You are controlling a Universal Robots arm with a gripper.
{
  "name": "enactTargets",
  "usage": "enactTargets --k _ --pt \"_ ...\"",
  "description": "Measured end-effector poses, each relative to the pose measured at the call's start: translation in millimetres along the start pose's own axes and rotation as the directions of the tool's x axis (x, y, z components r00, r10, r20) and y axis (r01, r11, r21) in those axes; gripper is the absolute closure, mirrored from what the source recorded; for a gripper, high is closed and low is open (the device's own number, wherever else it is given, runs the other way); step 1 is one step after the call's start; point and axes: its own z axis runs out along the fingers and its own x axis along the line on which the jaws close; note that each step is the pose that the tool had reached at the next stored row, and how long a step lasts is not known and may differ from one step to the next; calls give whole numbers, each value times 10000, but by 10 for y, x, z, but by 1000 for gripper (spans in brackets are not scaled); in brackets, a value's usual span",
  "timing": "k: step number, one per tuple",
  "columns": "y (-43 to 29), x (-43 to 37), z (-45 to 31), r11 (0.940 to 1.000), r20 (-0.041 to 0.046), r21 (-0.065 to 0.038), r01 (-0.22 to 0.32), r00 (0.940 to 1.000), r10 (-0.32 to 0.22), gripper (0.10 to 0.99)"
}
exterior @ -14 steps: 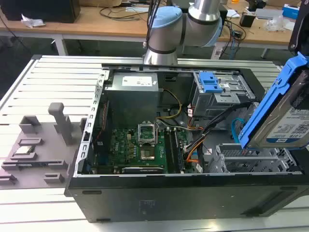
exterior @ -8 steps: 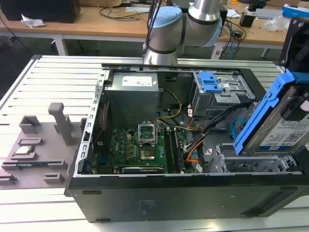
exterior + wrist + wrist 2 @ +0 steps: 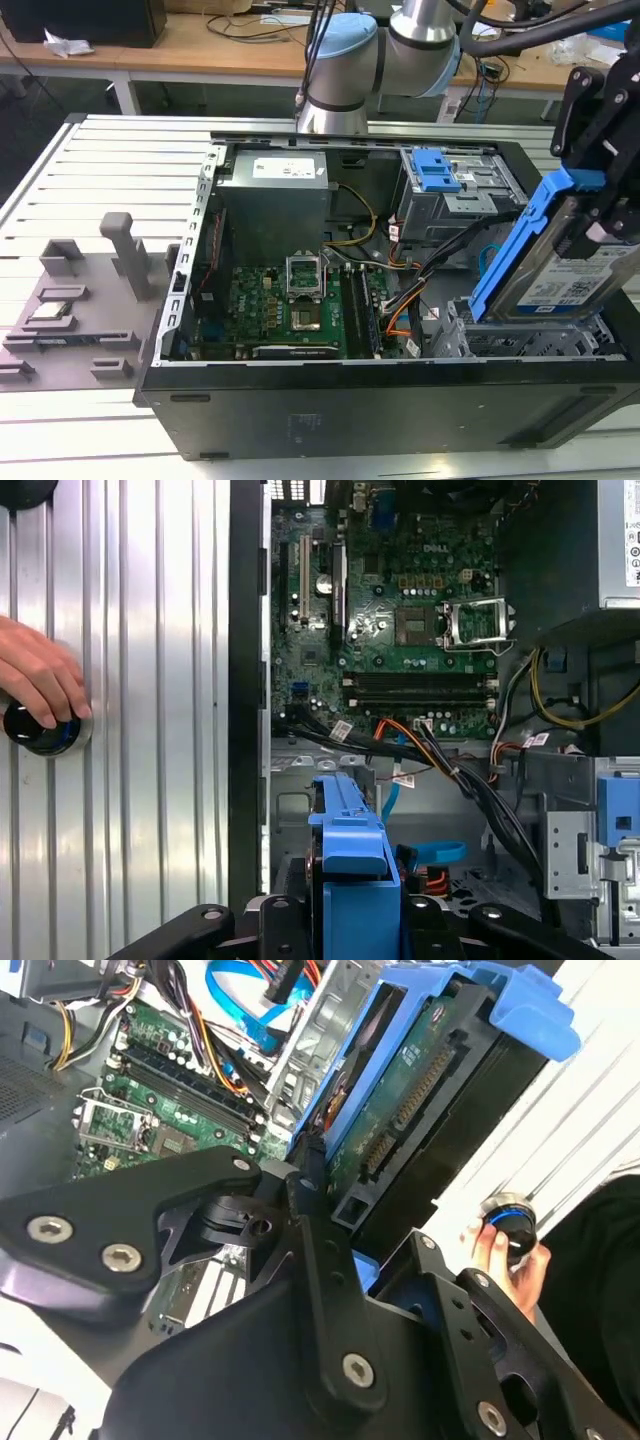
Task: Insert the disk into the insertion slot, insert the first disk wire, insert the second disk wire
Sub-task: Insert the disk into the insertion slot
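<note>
so the gripper (image 3: 592, 232) is pinching the disk (image 3: 556, 282) and holding it tilted, low edge right over the insertion slot (image 3: 505, 342) just beneath it, I'd guess so the edge lines up with that slot

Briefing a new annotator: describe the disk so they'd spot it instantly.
Find the open black PC case on the ribbed table and go to its end at the exterior view's right. There the disk hangs tilted in the jaws above a silver perforated cage. It is a silver slab with a white label in a bright blue frame, unlike the blue-tabbed grey cage mounted in the case.
</note>
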Motion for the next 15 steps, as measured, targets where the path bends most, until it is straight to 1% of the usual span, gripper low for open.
enactTargets --k 2,3,5,11,15 --pt "-1 -58 46 10000 -1 0 0 10000 0 725" --pt "0 -65 64 10000 1 0 0 10000 0 725" --pt "1 -84 125 10000 1 -1 0 10000 0 725" --pt "2 -90 217 10000 2 0 1 10000 -1 725" --pt "0 -90 320 10000 -1 -1 0 10000 0 725"
